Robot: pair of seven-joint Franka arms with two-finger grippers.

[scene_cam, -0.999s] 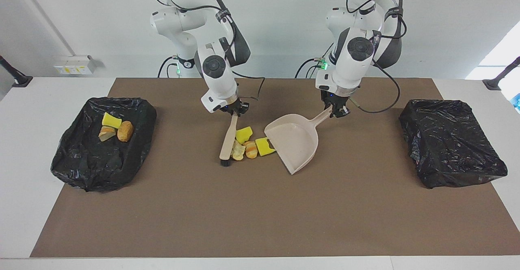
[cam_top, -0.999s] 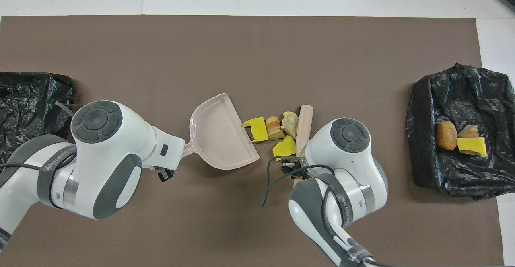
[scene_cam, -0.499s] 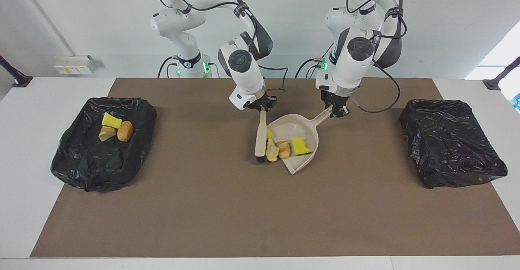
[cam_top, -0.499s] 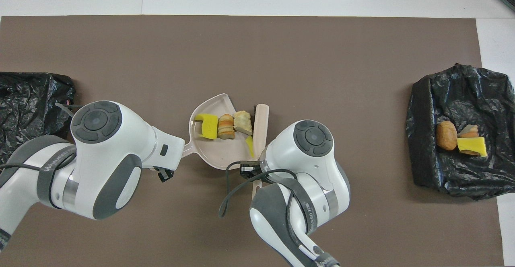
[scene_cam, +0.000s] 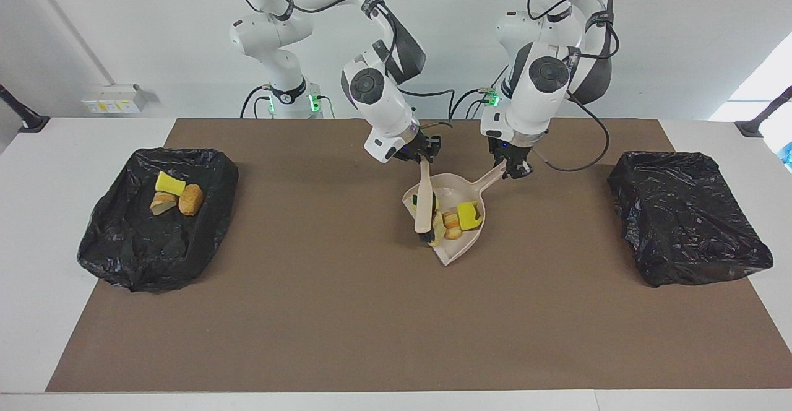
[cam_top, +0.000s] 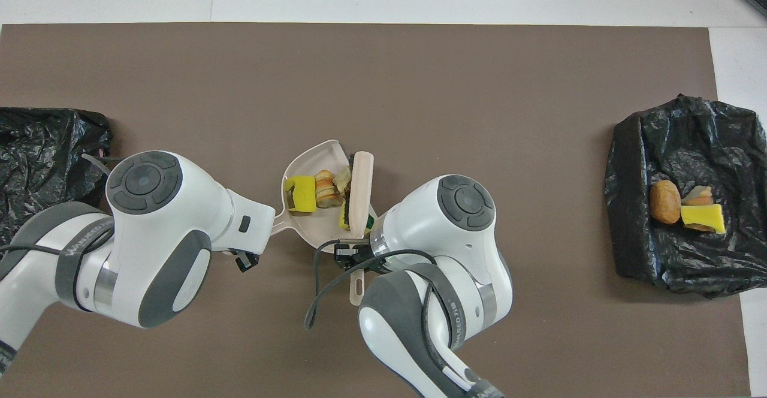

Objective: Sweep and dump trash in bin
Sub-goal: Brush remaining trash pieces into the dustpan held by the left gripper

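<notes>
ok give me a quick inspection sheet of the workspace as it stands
surface: brown mat over a white table.
job's things: four scraps inside the dustpan; three scraps in the bin at the right arm's end; second bin holds nothing visible.
clutter: nothing seen.
grippers: right gripper holds the brush over the pan; left gripper holds the dustpan handle.
cables: black cable loops off the left arm.
surroundings: wall outlet box.

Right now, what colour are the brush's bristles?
Black, at the tip of the beige brush; the facing view shows them best.
</notes>
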